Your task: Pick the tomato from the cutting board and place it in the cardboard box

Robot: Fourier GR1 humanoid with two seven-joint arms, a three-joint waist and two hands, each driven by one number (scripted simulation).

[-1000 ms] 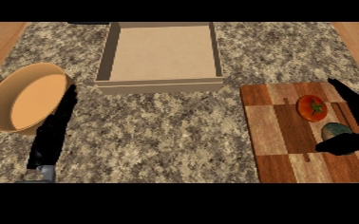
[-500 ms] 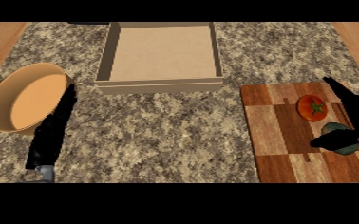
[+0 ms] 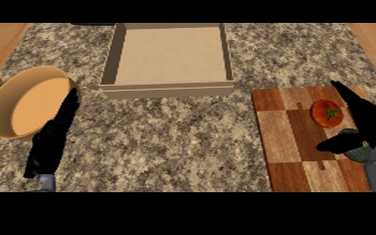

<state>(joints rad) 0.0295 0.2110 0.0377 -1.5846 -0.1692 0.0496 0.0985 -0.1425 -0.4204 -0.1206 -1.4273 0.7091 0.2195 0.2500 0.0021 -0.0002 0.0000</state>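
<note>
A red tomato (image 3: 327, 113) with a green stem lies on the wooden cutting board (image 3: 290, 139) at the right. My right hand (image 3: 355, 129) is open around it: straight fingers run along the tomato's right side, and the thumb sticks out to the left just below it. No finger is curled on the tomato. The open cardboard box (image 3: 170, 59) sits at the back centre, with nothing in it. My left hand (image 3: 53, 135) rests open at the lower left, fingers pointing up, far from the board.
A tan bowl (image 3: 31, 101) stands at the left edge, touching the left hand's fingertips in the picture. Speckled granite counter (image 3: 176, 139) lies between the box and the board.
The right hand has slid left over the board toward the tomato, so its fingers now flank the fruit. The left hand and the tomato have stayed put.
</note>
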